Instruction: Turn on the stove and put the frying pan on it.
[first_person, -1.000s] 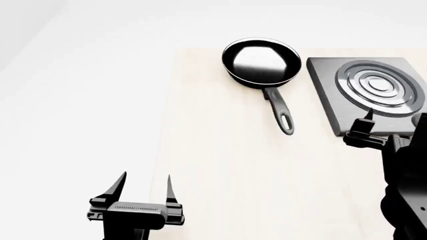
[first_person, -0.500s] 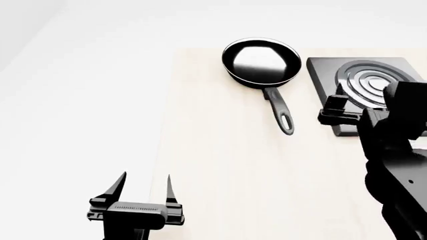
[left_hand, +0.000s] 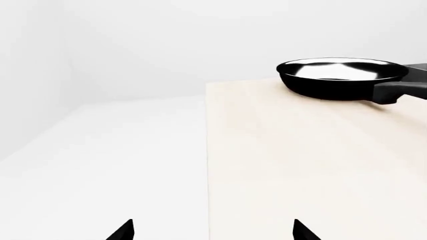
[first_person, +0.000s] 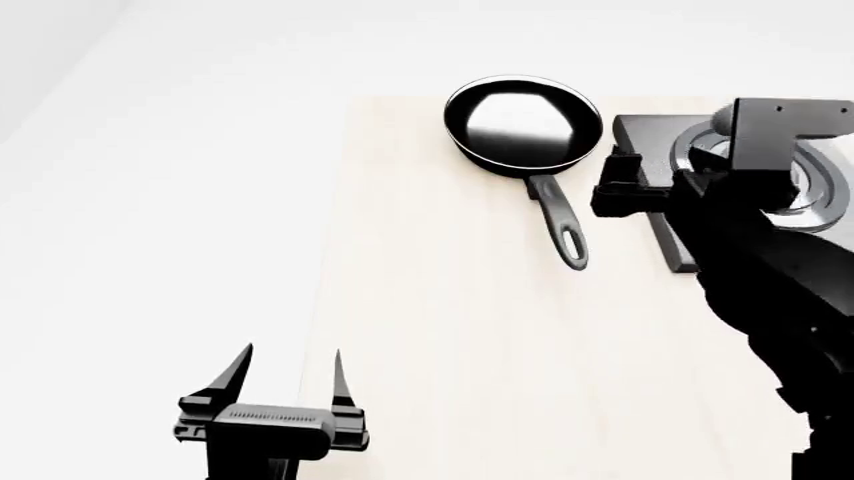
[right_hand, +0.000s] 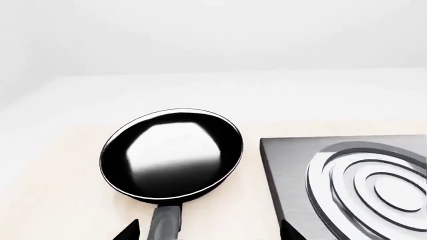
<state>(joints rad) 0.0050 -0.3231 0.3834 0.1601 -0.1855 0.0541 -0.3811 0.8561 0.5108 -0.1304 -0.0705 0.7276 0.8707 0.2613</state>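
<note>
A: A pale wooden tabletop (first_person: 441, 330) is set against a plain white room; the small round black frying pan with a dark inside (first_person: 523, 123) is seen lying on it, just beside the flat dark-grey stove slab with raised rings (first_person: 643, 140), not on it.

B: The right gripper (first_person: 617, 188) is held between pan handle and slab; a knock to the handle is judged possible; its jaws are parted.

A: The left gripper (first_person: 291, 372) is spread wide, empty, well apart; the knob is hidden.

stove (first_person: 641, 150) half hidden behind right arm (first_person: 747, 250), knob unseen
</note>
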